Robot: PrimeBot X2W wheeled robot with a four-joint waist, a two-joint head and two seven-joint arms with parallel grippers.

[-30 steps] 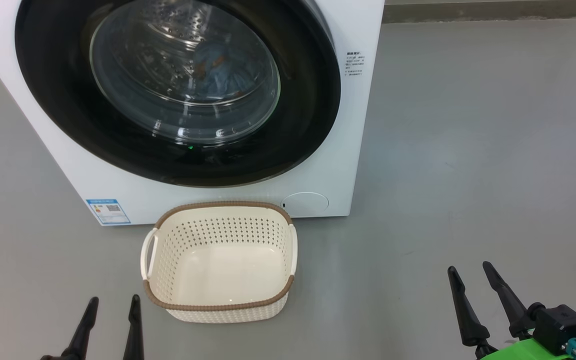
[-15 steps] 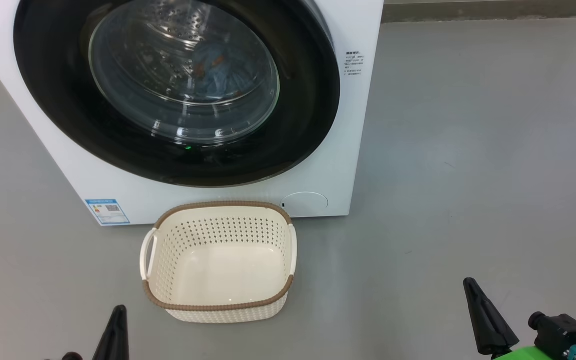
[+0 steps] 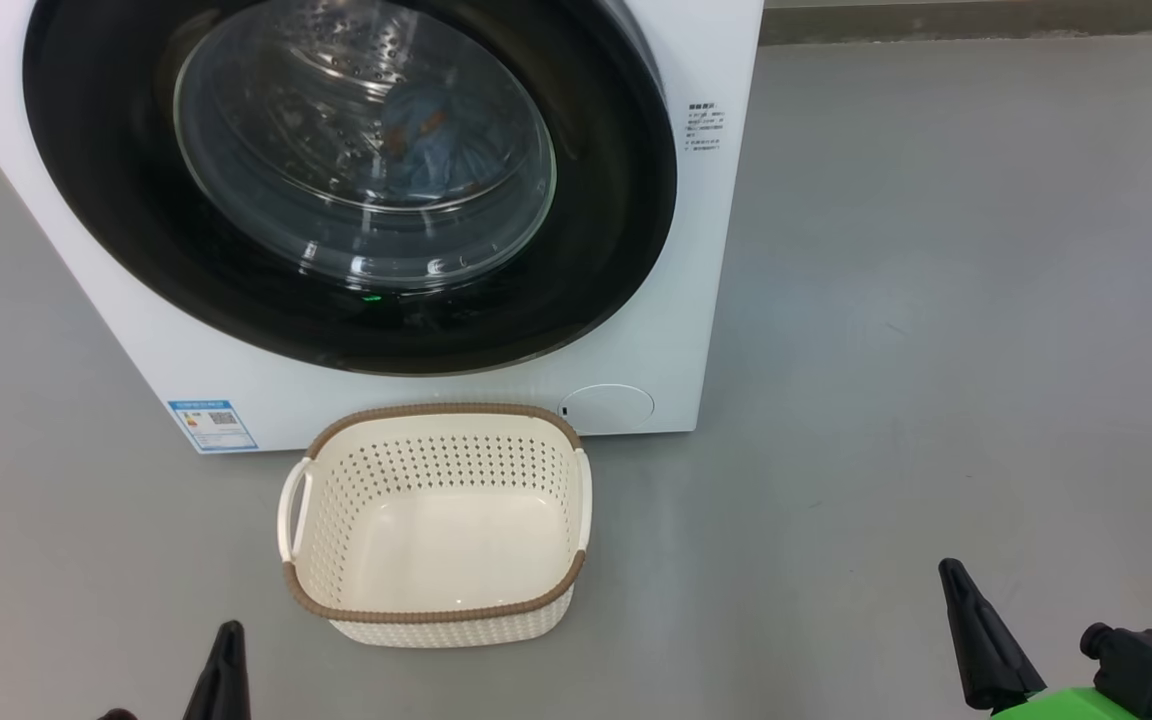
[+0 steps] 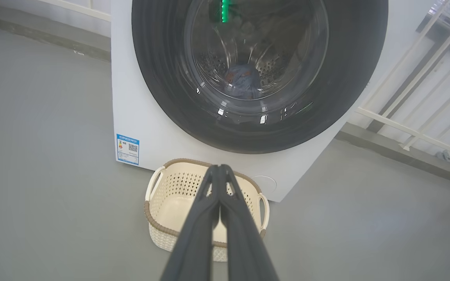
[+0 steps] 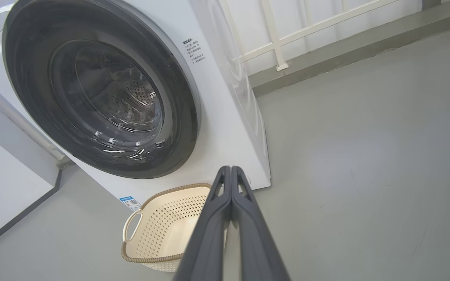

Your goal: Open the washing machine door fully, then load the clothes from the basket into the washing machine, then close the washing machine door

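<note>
The white washing machine (image 3: 656,250) stands ahead with its glossy black washing machine door (image 3: 596,200) closed flat against it. Through the glass bowl I see the clothes (image 3: 426,140), a blue bundle with orange marks, lying in the steel drum; they also show in the left wrist view (image 4: 242,80). The cream basket (image 3: 436,610) sits on the floor right before the machine, with nothing in it. My left gripper (image 3: 226,640) is low at the lower left, shut and holding nothing (image 4: 219,169). My right gripper (image 3: 954,575) is at the lower right, likewise shut on nothing (image 5: 229,169).
Grey floor (image 3: 936,300) stretches wide to the right of the machine. A white railing (image 5: 287,39) and a low kerb run behind it. A white wall panel (image 5: 6,187) stands at the machine's far side in the right wrist view.
Both grippers have gone from open to shut and have dropped lower in the head view. The machine, door and basket have not moved.
</note>
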